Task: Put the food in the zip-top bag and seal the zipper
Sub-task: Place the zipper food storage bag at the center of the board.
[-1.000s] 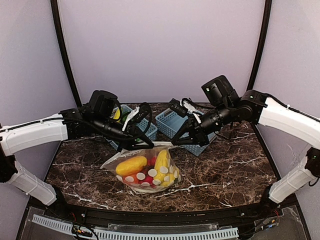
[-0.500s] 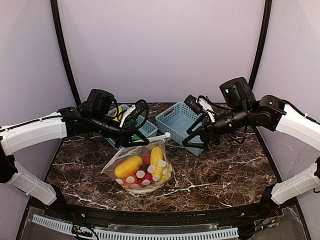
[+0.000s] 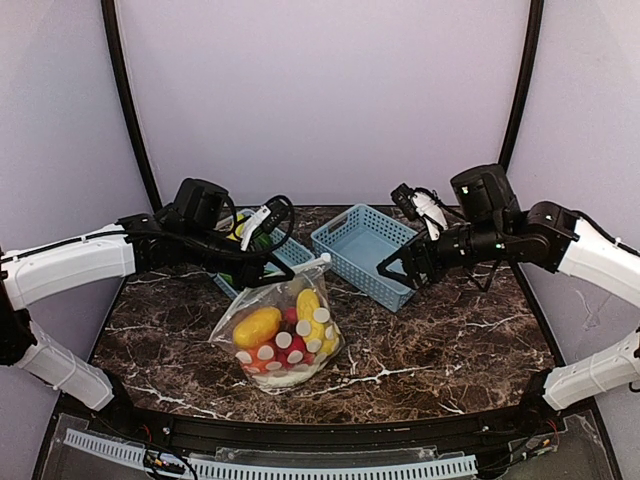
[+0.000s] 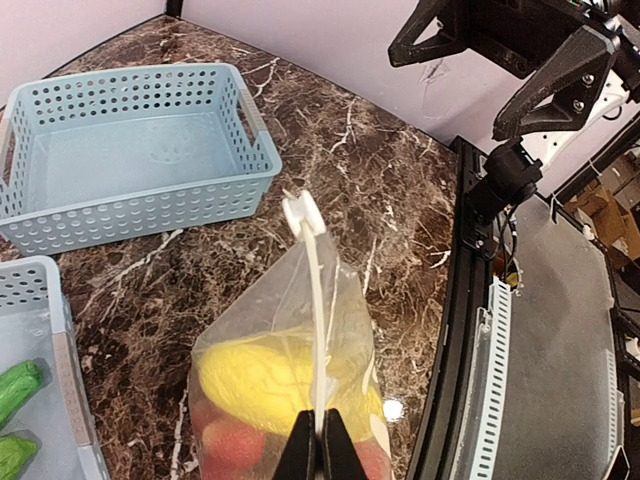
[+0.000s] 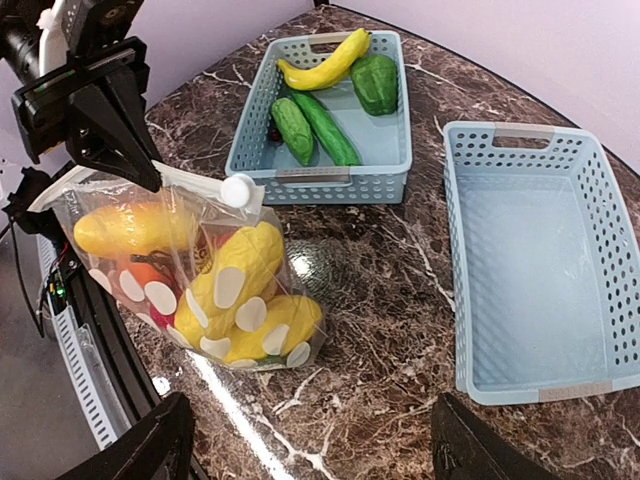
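The zip-top bag stands on the marble, clear with white dots, with yellow, red and orange food inside. Its zipper runs along the top edge, and the white slider tab sits at the end nearest the empty basket. My left gripper is shut on the zipper strip near its middle, holding the bag up. My right gripper is open and empty, off to the right of the bag over the empty basket's near corner. In the right wrist view its fingers frame bare marble.
An empty light-blue basket stands right of the bag. A second basket behind the bag holds a banana, a green pepper and cucumbers. The table's black front rail lies close by.
My right gripper has opened, let go of the bag's slider end and pulled back to the right. The bag has sagged more upright, still held by the left gripper.
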